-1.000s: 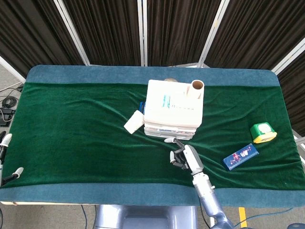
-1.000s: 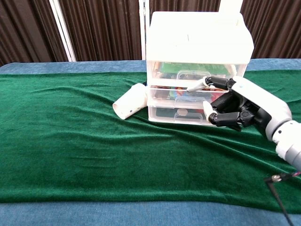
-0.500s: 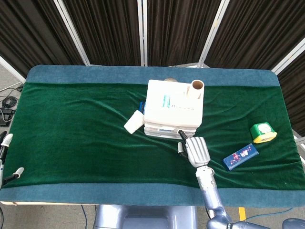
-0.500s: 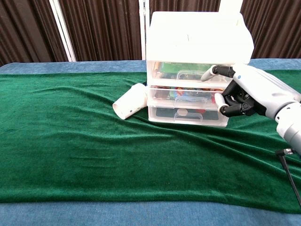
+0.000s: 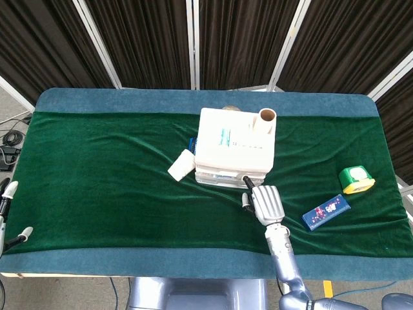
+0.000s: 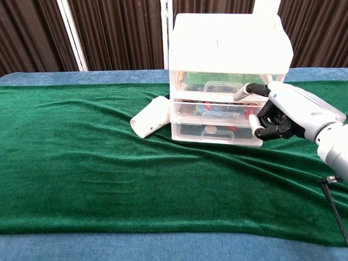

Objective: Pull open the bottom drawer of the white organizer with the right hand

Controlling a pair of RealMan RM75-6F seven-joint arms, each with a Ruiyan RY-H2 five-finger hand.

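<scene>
- The white organizer (image 6: 225, 81) stands near the middle of the green cloth (image 5: 97, 174), drawer fronts toward you, so a straight pull toward the robot should open any drawer.
- Its bottom drawer (image 6: 215, 132) sits flush with the two above it; judge it not yet opened. The small handle at the middle of its front is bare, with nothing touching it.
- Your right hand (image 6: 285, 111) hovers at the organizer's front right corner, level with the middle and bottom drawers. Its fingers (image 6: 255, 124) are curled inward and hold nothing, while one finger points out toward the upper drawer front. Whether any fingertip touches the plastic cannot be told from either view.
- That placement puts the hand to the right of the handle; you would likely need to shift it left and lower before hooking the drawer.
- Your left hand (image 5: 8, 216) shows only as fingertips at the left edge of the head view; it is open and holds nothing.
- A white cylinder (image 6: 149, 118) lies on its side, touching or just beside the organizer's lower left corner, out of the drawer's path.
- A cardboard tube (image 5: 266, 120) stands upright on the organizer's top and could topple if the unit jerks.
- A green tape measure (image 5: 356, 179) and a blue box (image 5: 326, 212) lie close together to the right.
</scene>
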